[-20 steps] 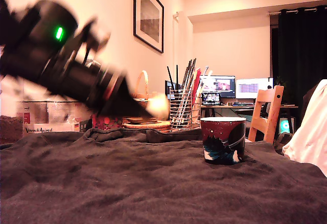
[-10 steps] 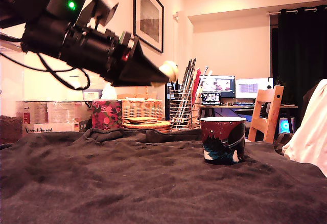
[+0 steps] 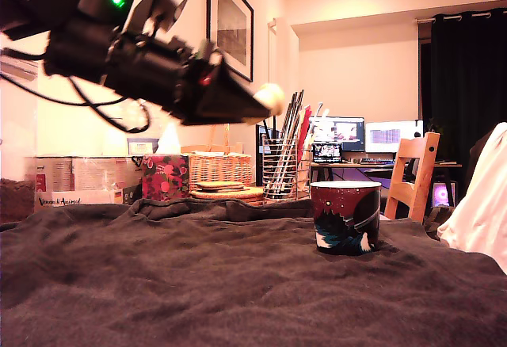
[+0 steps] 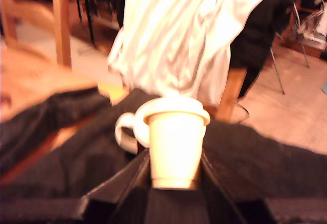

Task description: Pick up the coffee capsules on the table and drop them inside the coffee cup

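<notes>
High above the table [image 3: 198, 284], my gripper [image 3: 258, 103] is shut on a cream-white coffee capsule [image 3: 269, 97]. It hangs to the exterior view's left of the coffee cup [image 3: 345, 216] and well above its rim. The cup is a dark maroon mug with a white rim, standing upright on the dark cloth. In the wrist view the capsule [image 4: 176, 139] sits pinched between the black fingers [image 4: 134, 175] of the gripper [image 4: 174, 179], flange end away from the camera. A pale handle-like loop [image 4: 122, 132] pokes out behind it over the dark cloth [image 4: 76, 152].
Along the table's far edge stand a red floral box [image 3: 165, 177], a wicker basket [image 3: 214, 169] and a wire utensil holder [image 3: 281, 166]. A cardboard box [image 3: 71, 182] sits at the exterior view's left. A wooden chair [image 3: 416, 174] and white cloth [image 3: 483, 204] are at its right.
The arm has risen from low over the cloth and swung towards the exterior view's right, carrying the cream capsule higher and closer to the cup.
</notes>
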`<state>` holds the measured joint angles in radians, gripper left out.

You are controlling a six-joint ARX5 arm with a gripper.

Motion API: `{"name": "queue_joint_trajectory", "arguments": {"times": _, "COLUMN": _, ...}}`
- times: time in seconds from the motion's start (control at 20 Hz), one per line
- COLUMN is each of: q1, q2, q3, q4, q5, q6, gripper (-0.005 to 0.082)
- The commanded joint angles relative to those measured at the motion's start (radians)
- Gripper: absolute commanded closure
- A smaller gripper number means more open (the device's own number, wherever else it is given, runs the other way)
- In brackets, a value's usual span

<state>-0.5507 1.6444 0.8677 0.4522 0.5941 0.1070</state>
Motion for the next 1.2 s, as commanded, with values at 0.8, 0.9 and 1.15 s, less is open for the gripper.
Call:
{"name": "queue_joint_trajectory", "arguments": {"times": 0.8, "q1": -0.084, "q2": 0.233, "q3": 0.445, "q4": -0.341, "q5": -0.03, "q6": -0.029, "gripper": 0.0627}}
{"name": "queue_joint_trajectory", "arguments": {"times": 0.9, "q1": -0.09, "q2": 0.271, "q3": 0.501, "q4": -0.394, "q5": -0.03, "q6": -0.029, "gripper": 0.0627}}
{"name": "queue_joint_trajectory", "arguments": {"times": 1.15, "q1": -0.11, "q2": 0.373, "q3": 0.65, "q4": -0.549, "q5": -0.031, "q6": -0.029, "gripper": 0.0627}}
